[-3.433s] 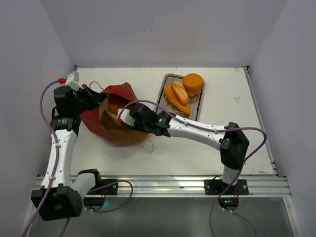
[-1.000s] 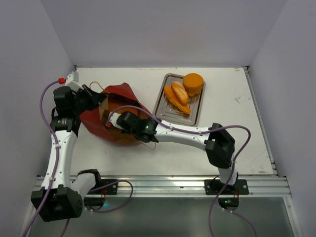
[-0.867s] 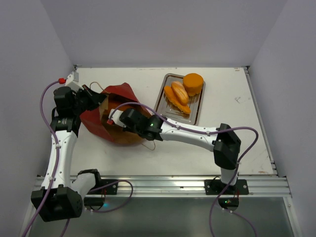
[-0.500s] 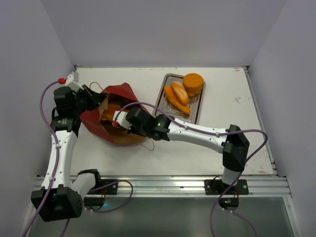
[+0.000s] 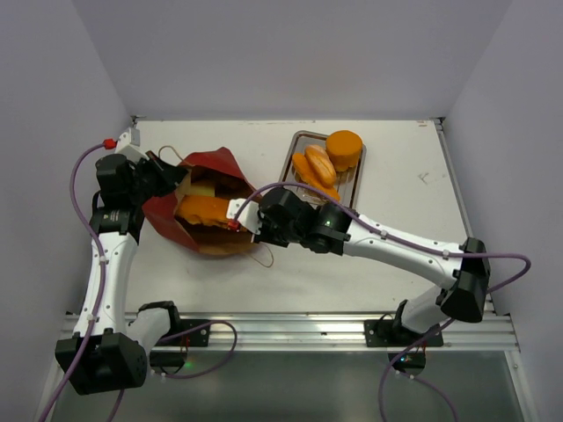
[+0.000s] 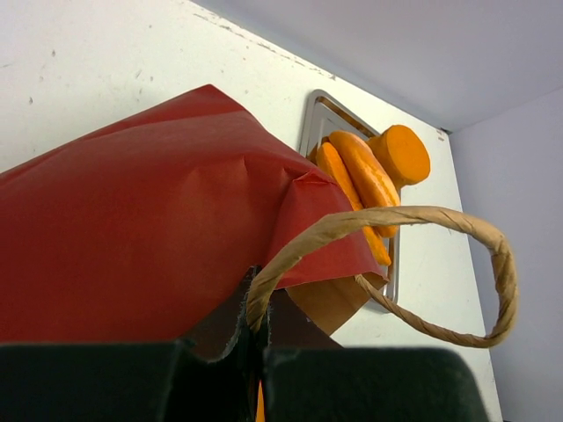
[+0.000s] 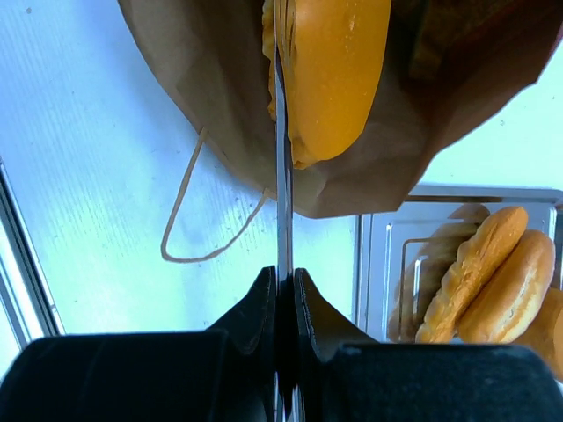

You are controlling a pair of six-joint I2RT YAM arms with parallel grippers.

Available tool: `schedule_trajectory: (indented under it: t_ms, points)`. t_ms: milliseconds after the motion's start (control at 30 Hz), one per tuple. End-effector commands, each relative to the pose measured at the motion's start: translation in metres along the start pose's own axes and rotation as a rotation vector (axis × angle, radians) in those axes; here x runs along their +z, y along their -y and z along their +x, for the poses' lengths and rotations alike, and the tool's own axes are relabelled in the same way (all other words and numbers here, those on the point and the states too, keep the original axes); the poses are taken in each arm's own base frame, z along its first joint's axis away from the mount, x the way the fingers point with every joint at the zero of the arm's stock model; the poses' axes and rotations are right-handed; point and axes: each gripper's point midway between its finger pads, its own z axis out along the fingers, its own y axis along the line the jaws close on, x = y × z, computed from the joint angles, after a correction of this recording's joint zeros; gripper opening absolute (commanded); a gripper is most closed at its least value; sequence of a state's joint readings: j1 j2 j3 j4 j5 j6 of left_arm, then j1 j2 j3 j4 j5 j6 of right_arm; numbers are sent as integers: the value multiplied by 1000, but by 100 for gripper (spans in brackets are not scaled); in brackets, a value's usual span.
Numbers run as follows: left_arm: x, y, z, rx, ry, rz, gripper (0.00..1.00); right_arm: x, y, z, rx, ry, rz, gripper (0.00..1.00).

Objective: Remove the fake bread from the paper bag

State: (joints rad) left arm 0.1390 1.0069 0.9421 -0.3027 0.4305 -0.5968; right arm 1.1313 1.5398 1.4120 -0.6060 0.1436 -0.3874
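**Right gripper shut at the bag mouth, bread partly unloaded**

The right gripper (image 5: 236, 216) has its jaws pressed together with most likely something thin between them. Its tips sit at the mouth of the paper bag (image 5: 220, 162), just beside an orange piece (image 5: 204, 208) of the fake bread that lies inside; whether they touch it I cannot tell. The left gripper (image 5: 173, 178) is clamped on the bag's rim by a cord handle, holding the mouth open. The bag lies on its side at the left of the table (image 5: 396, 176). A round bun (image 5: 344, 148) and a few long loaves (image 5: 318, 165) already lie on the metal tray (image 5: 345, 207). By my reckoning the job is partly done: at least one piece remains in the bag.
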Motion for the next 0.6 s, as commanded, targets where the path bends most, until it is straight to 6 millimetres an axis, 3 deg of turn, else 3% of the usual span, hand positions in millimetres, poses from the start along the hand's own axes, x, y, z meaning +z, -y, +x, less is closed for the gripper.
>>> schedule_trajectory:
  t_ms: [0,267,567]
  points:
    - [-5,4,-16,44,46,-8,0,-26,5,-10,-10,81,-13,0]
    - [-7,11,-26,44,64,0,0,-41,4,10,-27,74,-29,0]
    - [-9,10,-26,44,67,-11,0,-63,-1,16,-43,115,-60,0]
